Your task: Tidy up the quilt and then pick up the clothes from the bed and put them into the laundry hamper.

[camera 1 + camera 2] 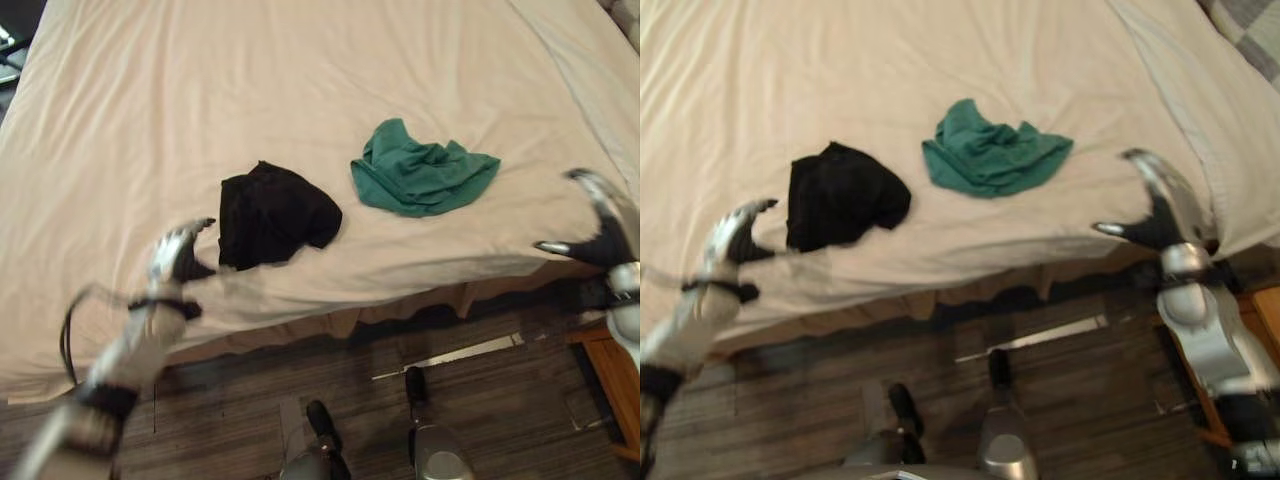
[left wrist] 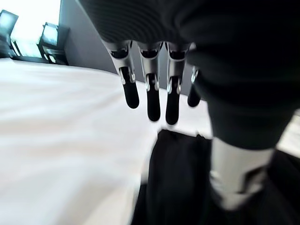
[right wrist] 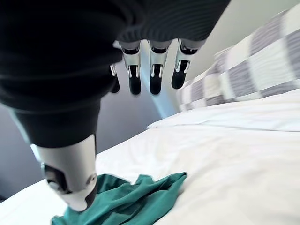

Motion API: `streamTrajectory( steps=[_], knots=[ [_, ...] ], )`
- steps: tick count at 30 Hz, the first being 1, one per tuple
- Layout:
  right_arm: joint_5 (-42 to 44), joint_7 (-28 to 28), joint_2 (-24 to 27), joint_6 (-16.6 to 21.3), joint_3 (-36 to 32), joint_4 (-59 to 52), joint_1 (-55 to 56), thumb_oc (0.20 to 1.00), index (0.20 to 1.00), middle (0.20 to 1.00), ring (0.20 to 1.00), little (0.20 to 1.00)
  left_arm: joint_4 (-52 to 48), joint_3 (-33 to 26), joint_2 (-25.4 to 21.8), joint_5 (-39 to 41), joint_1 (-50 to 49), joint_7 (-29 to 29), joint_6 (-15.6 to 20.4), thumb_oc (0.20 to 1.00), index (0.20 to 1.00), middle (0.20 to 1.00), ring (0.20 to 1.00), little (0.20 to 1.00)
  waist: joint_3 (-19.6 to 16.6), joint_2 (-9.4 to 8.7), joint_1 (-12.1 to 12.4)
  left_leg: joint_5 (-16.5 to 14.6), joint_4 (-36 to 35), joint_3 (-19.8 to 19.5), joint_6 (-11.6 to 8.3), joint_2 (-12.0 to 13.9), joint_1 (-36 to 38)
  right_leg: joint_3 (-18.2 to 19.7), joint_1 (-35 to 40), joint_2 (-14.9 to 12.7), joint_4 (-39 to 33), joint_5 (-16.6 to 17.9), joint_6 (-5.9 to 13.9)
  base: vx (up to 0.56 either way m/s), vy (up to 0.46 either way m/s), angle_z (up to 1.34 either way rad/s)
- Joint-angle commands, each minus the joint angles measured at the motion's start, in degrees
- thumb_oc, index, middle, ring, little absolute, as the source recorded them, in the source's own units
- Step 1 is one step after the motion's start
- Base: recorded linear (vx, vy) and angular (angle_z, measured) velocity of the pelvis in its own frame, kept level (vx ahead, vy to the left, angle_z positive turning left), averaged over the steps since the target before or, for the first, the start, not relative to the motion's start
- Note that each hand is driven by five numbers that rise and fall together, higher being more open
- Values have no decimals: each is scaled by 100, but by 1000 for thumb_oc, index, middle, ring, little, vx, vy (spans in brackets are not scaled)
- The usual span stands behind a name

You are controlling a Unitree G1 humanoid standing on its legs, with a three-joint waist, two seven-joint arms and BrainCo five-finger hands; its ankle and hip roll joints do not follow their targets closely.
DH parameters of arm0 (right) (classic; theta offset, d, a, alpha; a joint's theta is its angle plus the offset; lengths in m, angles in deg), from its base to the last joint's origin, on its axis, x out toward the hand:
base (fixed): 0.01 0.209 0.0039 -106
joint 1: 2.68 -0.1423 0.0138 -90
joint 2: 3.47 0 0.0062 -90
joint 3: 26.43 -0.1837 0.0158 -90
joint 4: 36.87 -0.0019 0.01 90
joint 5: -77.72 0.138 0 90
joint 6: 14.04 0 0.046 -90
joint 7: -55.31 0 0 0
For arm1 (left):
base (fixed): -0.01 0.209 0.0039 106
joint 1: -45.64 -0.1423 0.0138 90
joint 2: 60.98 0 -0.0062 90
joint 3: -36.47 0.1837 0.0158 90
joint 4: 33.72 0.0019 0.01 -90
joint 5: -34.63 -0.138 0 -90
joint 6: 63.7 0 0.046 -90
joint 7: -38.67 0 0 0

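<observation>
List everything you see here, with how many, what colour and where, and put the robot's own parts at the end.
black garment: one, black, crumpled on the quilt near the bed's near edge, toward the robot's left
green garment: one, green, crumpled on the quilt, to the right of the black one, apart from it
quilt: one, cream, spread over the bed
pillow: one, grey and white check, at the bed's right end
wooden furniture: one, brown, on the floor at the right
floor: dark wood planks
left hand: open, beside the black garment
right hand: open, at the bed edge right of the green garment
</observation>
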Motion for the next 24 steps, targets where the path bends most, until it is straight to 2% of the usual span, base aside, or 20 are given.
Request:
streamTrajectory(
  steps=[1,7,8,11,12,13,14,15,18,19,20,21,24],
  knots=[
    [-128,-238,-38,415,-218,-808,-164,1000,1000,1000,1000,1000,-104,-211,-116,-498,809,295,-49,1000,1000,1000,1000,1000,408,-139,-428,-240,12,100,-412,373,39,122,-206,-123,48,-295,415,-54,-54,-37],
    [-234,-210,-209,536,-148,-973,-66,1000,1000,1000,1000,1000,38,-103,-424,-805,1341,392,-143,1000,1000,1000,1000,1000,492,-54,-561,-142,9,238,-458,444,-367,199,-724,-106,41,-174,456,-26,-36,-22],
    [-235,-208,-214,533,-149,-968,-66,1000,1000,1000,1000,1000,38,-94,-426,-804,1346,390,-140,1000,1000,1000,1000,1000,460,-29,-540,-273,9,169,-499,439,-324,222,-677,-111,25,-269,500,95,22,-23],
    [-296,-151,-277,569,-194,-1112,34,1000,1000,1000,1000,1000,188,80,-514,-1069,1459,208,-217,1000,1000,1000,1000,1000,529,-19,-566,-282,9,233,-501,463,-340,234,-787,-90,35,-238,525,45,-3,-15],
    [-316,-143,-321,556,-244,-1127,73,1000,1000,1000,1000,1000,162,81,-504,-1124,1405,103,-241,944,944,944,944,944,539,-14,-552,-288,9,241,-502,459,-344,225,-794,-94,35,-234,528,7,-23,-14],
    [-360,-126,-346,530,-282,-1137,100,1000,1000,1000,1000,1000,162,104,-492,-1255,1332,-29,-276,501,501,501,501,501,538,-15,-529,-291,9,240,-501,459,-353,209,-800,-94,35,-228,528,10,-29,-12],
    [-452,-130,-329,500,-302,-1110,56,1000,1000,1000,1000,1000,210,153,-470,-1372,1270,-139,-294,200,200,200,200,200,539,-21,-511,-295,9,244,-503,467,-349,191,-797,-99,33,-227,531,8,-21,-7],
    [-460,-135,-329,499,-296,-1105,52,1000,1000,1000,1000,1000,210,149,-466,-1381,1270,-144,-295,200,200,200,200,200,538,-20,-510,-295,9,245,-503,468,-348,191,-797,-99,33,-227,531,16,-30,-1],
    [-838,-276,-118,220,-241,-808,-528,1000,1000,1000,1000,1000,-218,-39,-196,-1411,598,-535,-286,200,200,200,200,200,551,-53,-286,-293,9,183,-519,487,-298,98,-719,-101,27,-246,505,22,-40,1],
    [-838,-281,-112,222,-219,-799,-547,1000,1000,1000,1000,1000,-231,-65,-198,-1414,574,-539,-290,200,200,200,200,200,552,-49,-301,-294,9,182,-520,488,-297,97,-716,-100,27,-246,504,-69,-83,2],
    [-873,-299,3,118,-157,-651,-777,1000,1000,1000,1000,1000,-378,-173,-36,-1167,340,-570,-211,200,200,200,200,200,574,-109,-193,-138,9,228,-490,493,-348,32,-753,-94,41,-150,438,-61,-120,10],
    [-822,-330,147,-6,-3,-420,-1095,1000,1000,1000,1000,1000,-680,-449,135,-786,-120,-551,-90,200,200,200,200,200,570,-126,-76,-113,9,160,-509,509,-353,-14,-717,-85,34,-164,412,-51,-163,14],
    [-701,-296,476,-161,340,42,-1692,1000,1000,1000,1000,1000,-1147,-831,282,-362,-1062,-588,121,200,200,200,200,200,539,-170,173,-36,9,42,-556,566,-394,-136,-636,-59,18,-192,353,33,-126,24]
  ],
)
